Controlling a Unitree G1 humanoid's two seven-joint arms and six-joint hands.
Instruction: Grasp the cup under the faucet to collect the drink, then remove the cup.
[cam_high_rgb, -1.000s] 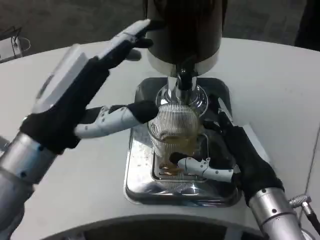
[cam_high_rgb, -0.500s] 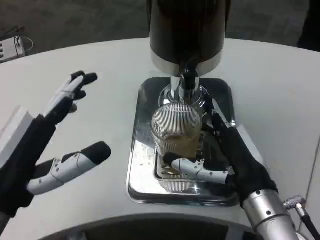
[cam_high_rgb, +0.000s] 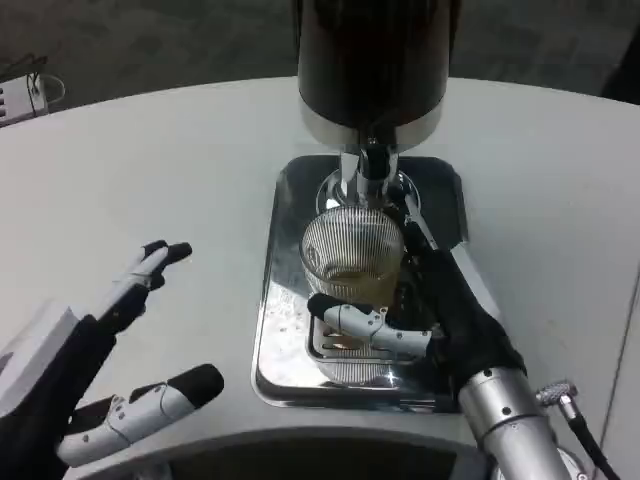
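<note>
Two hands in the head view, and the left hand (cam_high_rgb: 75, 385) is the one that has travelled: a second ago it was up by the dispenser's body, half a second ago out over the table at mid-left, and now it sits low at the bottom-left corner, fingers spread wide, thumb stuck out, holding nothing. Well apart from the action.

The right hand (cam_high_rgb: 440, 320) stays open around the cup (cam_high_rgb: 352, 262). Its thumb curls across the front of the glass lower down, the black palm is off to the cup's right, the other fingers reach round behind. Compared with the earlier pictures the thumb has crept a touch higher and further left on the glass.

The cup itself, ribbed clear glass with a pale amber drink in the bottom, stands right under the faucet (cam_high_rgb: 371, 165), upright on the drip grate of the shiny metal tray (cam_high_rgb: 290, 345). It looks to be in the same spot as before.

Round about: the dark dispenser (cam_high_rgb: 375, 60) with its silver band towers over the cup, its spout directly above the rim. The tray sits on the white table (cam_high_rgb: 150, 190). At the far left edge, a white object (cam_high_rgb: 22, 97), too cropped to name.
</note>
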